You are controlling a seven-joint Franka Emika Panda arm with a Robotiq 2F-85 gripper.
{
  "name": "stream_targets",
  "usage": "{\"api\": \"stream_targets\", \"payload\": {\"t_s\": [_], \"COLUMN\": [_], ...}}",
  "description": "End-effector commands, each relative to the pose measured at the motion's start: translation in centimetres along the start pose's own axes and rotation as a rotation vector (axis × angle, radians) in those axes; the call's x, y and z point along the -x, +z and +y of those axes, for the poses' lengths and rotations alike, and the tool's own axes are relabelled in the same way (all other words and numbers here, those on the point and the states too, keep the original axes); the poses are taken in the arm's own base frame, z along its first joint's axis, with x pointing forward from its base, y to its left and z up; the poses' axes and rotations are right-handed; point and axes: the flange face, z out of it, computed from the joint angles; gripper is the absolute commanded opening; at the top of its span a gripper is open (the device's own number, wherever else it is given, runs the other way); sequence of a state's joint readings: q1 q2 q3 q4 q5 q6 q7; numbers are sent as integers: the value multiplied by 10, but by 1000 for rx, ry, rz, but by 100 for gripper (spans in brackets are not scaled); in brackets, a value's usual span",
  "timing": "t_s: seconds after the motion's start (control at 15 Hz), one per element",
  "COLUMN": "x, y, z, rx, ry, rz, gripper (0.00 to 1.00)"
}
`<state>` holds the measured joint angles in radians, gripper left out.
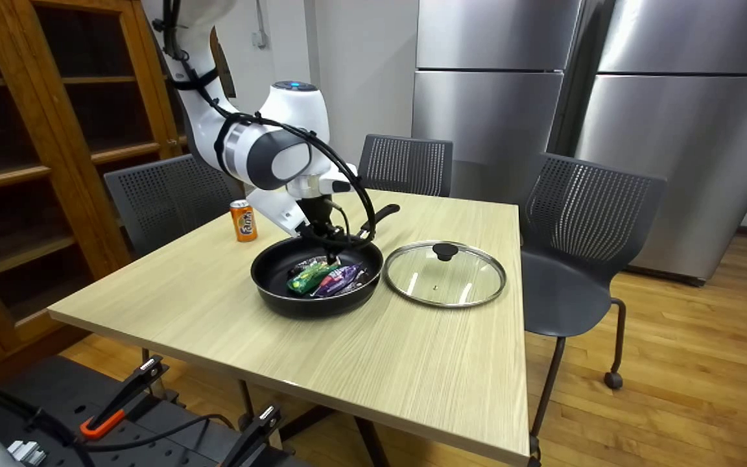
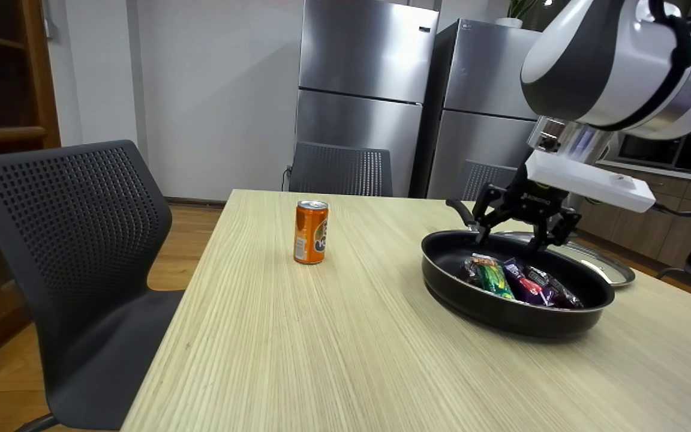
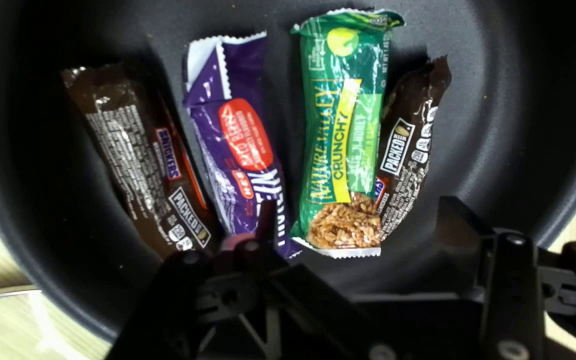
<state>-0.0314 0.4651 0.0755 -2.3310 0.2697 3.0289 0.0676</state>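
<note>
Up close, the gripper hangs over the frying pan, its jaws spread wide and holding nothing. Nearest to the gap, the green granola bar lies inside the pan; it is probably light, stiff and crumbly under a slick wrapper, so a gentle grip across the middle, on its long edges, should serve better than the thin crimped ends. Its front reads NATURE VALLEY CRUNCHY and carries a picture of granola. Just beside it, the purple bar looks light too, perhaps a little softer, with H-E-B and BERRY legible and part of its print hidden by the gripper. A brown candy bar lies past that, marked SNICKERS and PACKED, while another brown candy bar, also marked PACKED, is partly hidden by the green one; both would likely dent under a hard squeeze. Farther out, a glass lid rests on the table beside the pan, and an orange Fanta can stands upright, well apart. Beyond are grey chairs and two steel fridges
</note>
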Motion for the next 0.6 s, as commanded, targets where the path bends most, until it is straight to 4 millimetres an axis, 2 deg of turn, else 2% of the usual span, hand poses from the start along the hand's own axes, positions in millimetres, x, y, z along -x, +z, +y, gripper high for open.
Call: {"api": "stream_targets", "payload": {"t_s": [0.0,0.2,0.53], "x": [19,30,23], "y": [-25,-43,-79], "z": [-12,-15,4], "rx": [0,23,73], "ry": [-53,-113,-161], "rz": [36,36,67], "gripper": [100,100,100]}}
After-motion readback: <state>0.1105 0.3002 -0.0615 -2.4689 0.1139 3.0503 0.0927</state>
